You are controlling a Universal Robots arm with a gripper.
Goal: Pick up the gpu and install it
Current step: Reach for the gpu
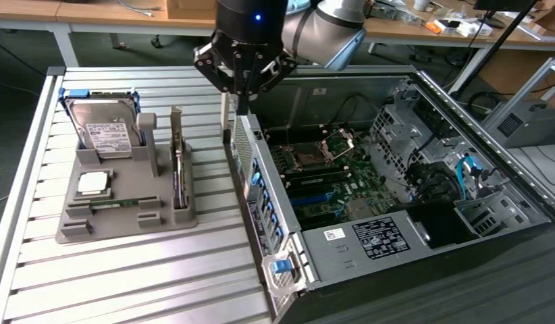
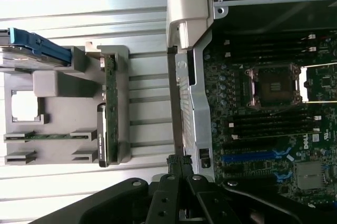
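Note:
The gpu (image 1: 178, 172) stands on its long edge in a slot of the grey holder (image 1: 124, 226), its metal bracket pointing up. In the wrist view the gpu (image 2: 108, 103) is a thin edge-on strip, green at one end and dark at the other. My gripper (image 1: 244, 101) hangs above the side wall of the open computer case (image 1: 259, 196), to the exterior view's right of the gpu and apart from it. Its fingers (image 2: 181, 163) are shut together with nothing between them.
The holder also carries a silver hard drive (image 1: 104, 131) with blue rails, a square processor chip (image 1: 93, 182) and a green memory stick (image 1: 115, 202). Inside the case lies the motherboard (image 2: 263, 119) with blue card slots (image 2: 253, 156). Everything rests on a ribbed metal table (image 1: 134, 283).

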